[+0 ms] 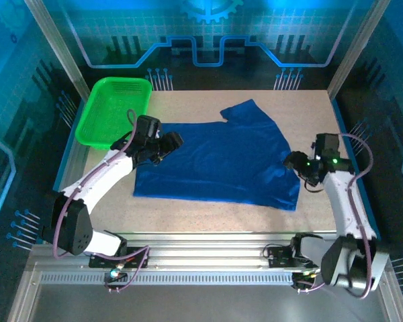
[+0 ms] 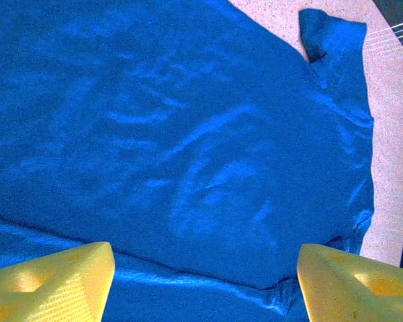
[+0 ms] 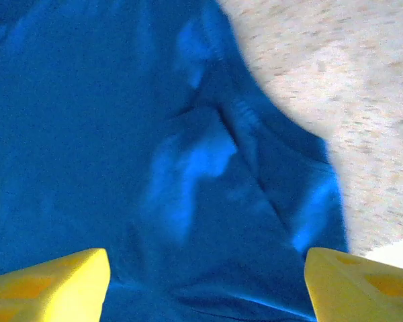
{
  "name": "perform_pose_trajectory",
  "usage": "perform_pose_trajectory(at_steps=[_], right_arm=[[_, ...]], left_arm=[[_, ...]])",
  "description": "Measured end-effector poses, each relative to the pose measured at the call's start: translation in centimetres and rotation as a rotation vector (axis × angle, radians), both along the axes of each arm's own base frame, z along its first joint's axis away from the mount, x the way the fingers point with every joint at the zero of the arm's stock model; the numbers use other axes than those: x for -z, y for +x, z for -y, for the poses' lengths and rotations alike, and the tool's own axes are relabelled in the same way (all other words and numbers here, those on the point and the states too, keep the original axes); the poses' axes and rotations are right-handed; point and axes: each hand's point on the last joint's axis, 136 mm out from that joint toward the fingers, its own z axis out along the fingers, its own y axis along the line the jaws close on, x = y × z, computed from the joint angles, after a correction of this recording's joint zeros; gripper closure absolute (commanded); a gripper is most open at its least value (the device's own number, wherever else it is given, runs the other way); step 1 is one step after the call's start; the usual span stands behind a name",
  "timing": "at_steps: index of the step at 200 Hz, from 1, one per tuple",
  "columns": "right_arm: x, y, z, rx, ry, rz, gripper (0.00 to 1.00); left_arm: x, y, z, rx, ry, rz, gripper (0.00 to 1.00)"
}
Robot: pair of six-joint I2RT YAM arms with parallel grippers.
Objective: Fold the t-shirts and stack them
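Now both are open: my left end effector [image 1: 174,142] over one side of the blue t-shirt [image 1: 221,161] spread on the bench [image 1: 188,209], my right end effector [image 1: 295,163] over the other.

Overall light: was bright, from overhead, with a blue cast.
Shadows: were soft and short.
Right wrist focus: was soft; table [image 3: 363,80] grain smeared.
Left wrist glare: pale sheen streaked the t-shirt [image 2: 188,147].
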Motion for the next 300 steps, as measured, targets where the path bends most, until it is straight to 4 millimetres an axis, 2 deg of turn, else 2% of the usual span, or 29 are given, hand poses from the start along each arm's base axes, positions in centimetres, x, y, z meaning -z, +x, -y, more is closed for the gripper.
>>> perform_pose_trajectory(at_steps=[36,63,109,138,190,229,251,266,300], right_arm=[[2.8,2.4,-3.9,-0.123,0.06,-0.06,0.24],[4.5,3.5,-5.3,-0.125,0.108,-0.087,0.24],[8.6,4.8,-5.5,-0.089,0.124,-0.167,0.24],[10.5,4.6,-4.9,-0.063,0.095,-0.219,0.24],[10.5,4.3,-3.4,-0.012,0.021,-0.236,0.22],[10.7,1.8,-2.4,0.02,-0.028,-0.268,0.22],[9.8,1.6,-2.5,0.014,-0.022,-0.241,0.21],[8.1,2.0,-2.7,0.0,-0.014,-0.183,0.21],[4.1,2.8,-2.8,-0.045,-0.006,-0.059,0.2]], left_arm=[[0.3,-0.3,1.7,0.085,0.025,0.015,0.26],[0.0,-0.2,2.2,0.113,0.029,0.034,0.26],[0.2,-0.2,2.2,0.12,0.034,0.04,0.26],[1.8,-1.0,1.6,0.112,0.055,0.005,0.25],[5.6,-3.1,-1.8,0.018,0.101,-0.103,0.25],[7.3,-4.2,-3.9,-0.044,0.127,-0.154,0.26],[7.4,-4.4,-3.9,-0.044,0.126,-0.16,0.26],[7.1,-4.2,-3.5,-0.034,0.124,-0.155,0.25],[4.6,-1.9,-0.7,0.029,0.072,-0.081,0.25]])
